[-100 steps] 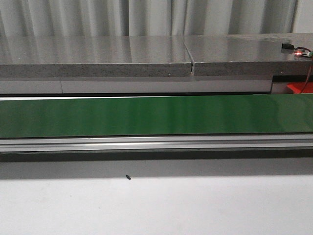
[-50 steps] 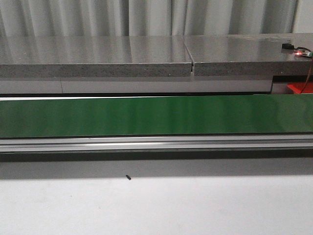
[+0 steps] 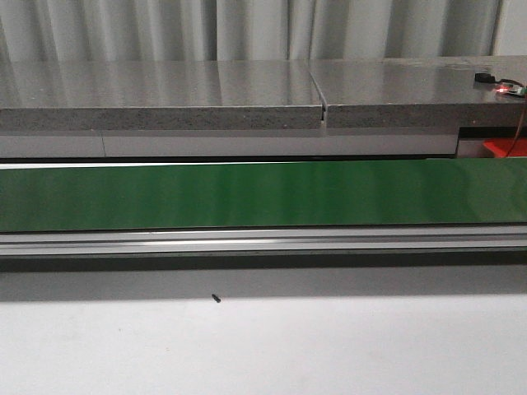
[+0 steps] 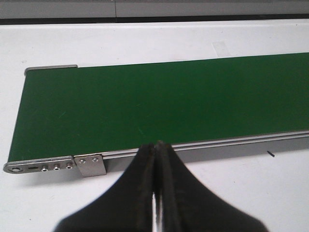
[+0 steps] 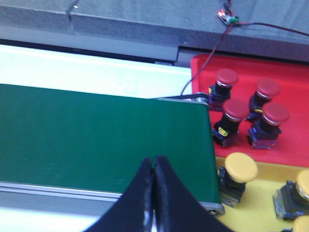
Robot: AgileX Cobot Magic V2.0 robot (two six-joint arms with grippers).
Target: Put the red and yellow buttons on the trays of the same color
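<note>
Waiting over the empty green belt [image 3: 263, 196], both hands [image 4: 155, 147] [image 5: 153, 162] sit pinched closed, holding nothing; each should open before any button arrives.

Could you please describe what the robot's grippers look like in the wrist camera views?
Both look alike: the left gripper and right gripper have smooth matte black fingers, broad at the base and tapering to narrow tips. No cables, markings or labels show on them.
</note>
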